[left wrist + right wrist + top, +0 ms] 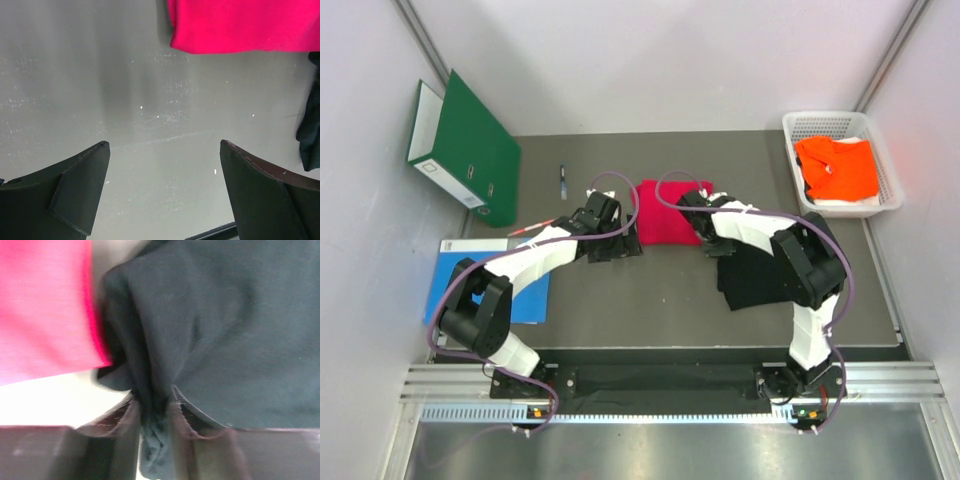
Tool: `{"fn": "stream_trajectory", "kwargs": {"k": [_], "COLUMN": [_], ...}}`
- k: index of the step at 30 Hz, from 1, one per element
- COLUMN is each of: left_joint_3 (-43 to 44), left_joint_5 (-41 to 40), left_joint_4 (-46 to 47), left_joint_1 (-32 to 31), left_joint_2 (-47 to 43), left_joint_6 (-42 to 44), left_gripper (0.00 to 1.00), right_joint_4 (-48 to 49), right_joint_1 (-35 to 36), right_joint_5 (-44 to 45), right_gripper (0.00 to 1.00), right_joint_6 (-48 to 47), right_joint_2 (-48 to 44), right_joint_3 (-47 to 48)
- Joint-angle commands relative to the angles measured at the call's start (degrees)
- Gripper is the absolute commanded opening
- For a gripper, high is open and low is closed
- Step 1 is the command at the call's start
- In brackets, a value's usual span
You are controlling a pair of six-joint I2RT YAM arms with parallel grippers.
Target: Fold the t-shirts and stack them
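Pinch on black t-shirt (225, 330) by R jaws: pressed together on a bunched ridge of its cloth, fabric squeezed up btwn them. Rest of that shirt rumpled on bench (650, 300), behind and to R of R jaws, partly under R arm. Just L of the pinch, red t-shirt (45, 310): flat, neat rectangle, edge right against the black fold. Touching or only overlapping in view, can't tell.

L jaws: spread wide, nothing btwn, hanging over bare bench. Red t-shirt ahead of them and a bit R, apart from both tips. Sliver of black cloth past the R tip, at edge of L wrist view.

Orange t-shirt (838, 168): crumpled in white basket (825, 120), well beyond R jaws, farther out and to R, on top of sth white.

Other items, rel. to L jaws:
- green binder (470, 150) well out and to L, leaning at wall
- dark pen (563, 182) a little farther out
- red marker (530, 229) just L, on bench
- blue sheet (450, 262) back toward arm bases and L, partly under L arm
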Motion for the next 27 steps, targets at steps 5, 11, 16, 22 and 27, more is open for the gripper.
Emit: {"fn": "stream_trajectory", "kwargs": {"k": [5, 11, 16, 22, 27], "left_joint_3": [1.35, 3.53, 10.30, 18.48, 21.39], "left_joint_5": [-4.32, -5.83, -3.02, 1.73, 4.19], "left_joint_4": [0.96, 5.44, 7.20, 9.84, 11.51], "left_joint_1": [0.05, 2.32, 4.09, 4.27, 4.18], "left_joint_2": [-0.35, 2.62, 12.10, 21.34, 25.92], "left_joint_6": [2.67, 3.73, 4.00, 3.12, 1.28], "left_gripper": [0.97, 0.98, 0.97, 0.95, 0.91], "right_joint_4": [6.87, 12.48, 18.02, 29.18, 36.82], "right_joint_1": [2.76, 3.03, 0.49, -8.03, -18.21], "right_joint_5": [-5.51, -4.19, -6.99, -21.48, -36.58], "right_gripper": [0.80, 1.00, 1.00, 1.00, 1.00], "right_joint_6": [0.51, -0.36, -2.12, -3.36, -2.48], "right_joint_2": [-1.81, -15.17, -22.81, -28.18, -28.72], "right_joint_3": [5.31, -0.31, -6.11, -15.07, -22.28]}}
